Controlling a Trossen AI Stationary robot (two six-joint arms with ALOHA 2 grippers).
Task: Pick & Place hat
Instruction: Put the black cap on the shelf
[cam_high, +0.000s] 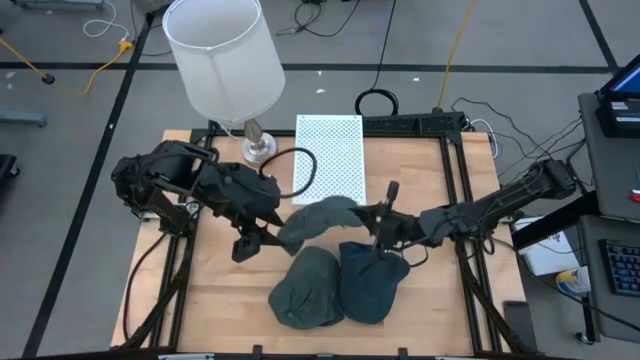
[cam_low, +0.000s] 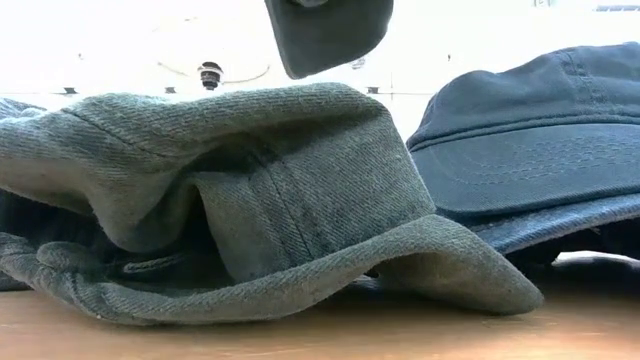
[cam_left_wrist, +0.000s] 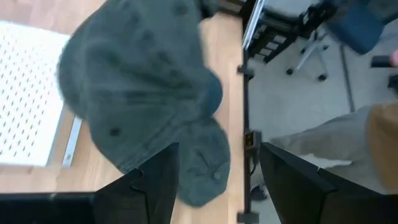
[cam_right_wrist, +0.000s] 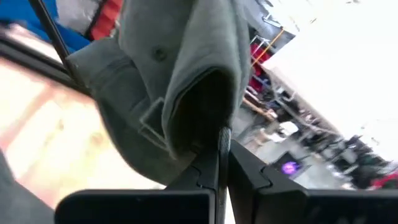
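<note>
My right tool (cam_right_wrist: 219, 163) is clamped on the grey hat's (cam_high: 318, 222) fabric, holding it raised over the desk's (cam_high: 230, 300) middle. My left tool (cam_high: 255, 240) stands partly open beside it, empty. Two more hats (cam_high: 340, 285) lie near the front edge.

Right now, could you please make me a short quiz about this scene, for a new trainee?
1. True or false: the right gripper is shut on the lifted hat.
2. How many hats lie on the table in the high view? A) one B) two C) four
3. Fill in: the left gripper is ____, with nothing between its fingers.

Key:
1. True. In the right wrist view its fingers pinch the hat's fabric.
2. B. The green hat and the dark blue hat lie side by side, below the lifted one.
3. Open. The lifted hat hangs just beyond its fingers.
</note>
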